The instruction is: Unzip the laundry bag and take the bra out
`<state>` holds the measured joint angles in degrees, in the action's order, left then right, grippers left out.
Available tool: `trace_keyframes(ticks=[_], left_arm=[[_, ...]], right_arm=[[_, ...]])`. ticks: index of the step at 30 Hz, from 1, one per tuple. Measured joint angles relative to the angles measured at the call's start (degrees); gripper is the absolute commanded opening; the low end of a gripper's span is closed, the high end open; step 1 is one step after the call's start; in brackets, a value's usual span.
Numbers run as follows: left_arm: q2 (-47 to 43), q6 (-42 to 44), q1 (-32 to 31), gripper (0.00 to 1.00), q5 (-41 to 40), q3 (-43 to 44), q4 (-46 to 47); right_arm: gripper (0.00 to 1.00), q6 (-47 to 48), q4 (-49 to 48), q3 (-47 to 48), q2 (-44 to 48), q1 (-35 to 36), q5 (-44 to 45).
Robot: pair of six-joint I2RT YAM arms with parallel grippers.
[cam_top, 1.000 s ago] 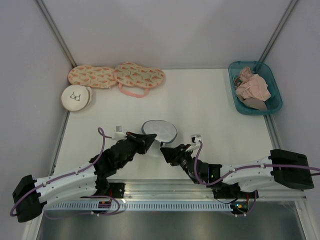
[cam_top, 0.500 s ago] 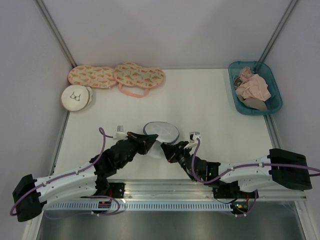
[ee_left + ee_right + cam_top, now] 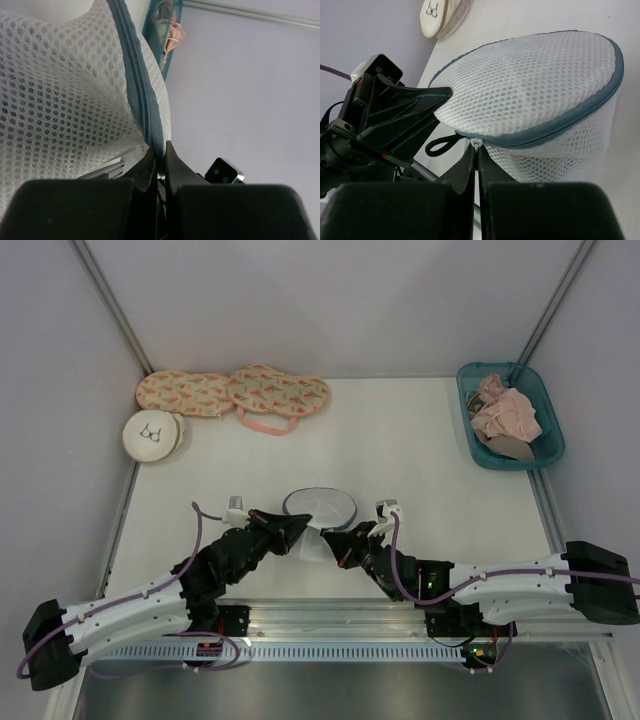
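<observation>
The laundry bag (image 3: 322, 506), a round white mesh pouch with a grey-blue zipper rim, is held up over the table's near centre between my grippers. My left gripper (image 3: 306, 526) is shut on the zipper rim (image 3: 143, 105) at the bag's near-left edge. My right gripper (image 3: 346, 538) is shut on the small white zipper pull (image 3: 477, 144), beside a black loop (image 3: 439, 145). The zipper looks closed along the part that shows in the right wrist view (image 3: 555, 127). The bra does not show; the mesh (image 3: 530, 85) hides what is inside.
Two pink patterned cases (image 3: 232, 393) and a cream round pouch with a bra drawing (image 3: 152, 435) lie at the back left. A teal basket (image 3: 468, 415) with pink and beige garments (image 3: 510, 415) stands at the back right. Walls close in on both sides.
My right gripper has closed at the bag's near edge and now pinches the zipper pull. The left gripper keeps its hold on the rim; the bag's near edge is held high over the table.
</observation>
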<state>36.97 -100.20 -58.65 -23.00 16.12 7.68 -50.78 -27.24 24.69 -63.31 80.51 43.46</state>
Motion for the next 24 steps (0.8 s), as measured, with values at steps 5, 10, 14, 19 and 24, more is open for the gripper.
trace_keyframes(ticks=[5, 10, 14, 19, 24], left_arm=[[-5.0, 3.8, 0.0, 0.02, 0.9, -2.5, -0.2], [-10.2, 11.6, 0.0, 0.02, 2.6, -3.7, -3.5], [-15.2, 17.9, 0.3, 0.02, 2.5, -3.6, -9.3], [-22.2, 26.6, 0.3, 0.02, 2.8, -1.8, -19.5], [-27.6, 34.1, 0.3, 0.02, 4.9, 0.9, -27.1]], right_arm=[[0.0, 1.4, 11.7, 5.2, 0.5, 0.0, -4.1], [0.0, 2.7, 20.2, 9.0, -1.2, 0.0, -7.4], [0.01, 3.6, 26.8, 9.9, -1.6, 0.0, -8.7], [0.0, 4.2, 31.7, 9.9, -1.0, 0.0, -8.9], [0.0, 4.3, 33.9, 9.9, 0.7, 0.0, -8.9]])
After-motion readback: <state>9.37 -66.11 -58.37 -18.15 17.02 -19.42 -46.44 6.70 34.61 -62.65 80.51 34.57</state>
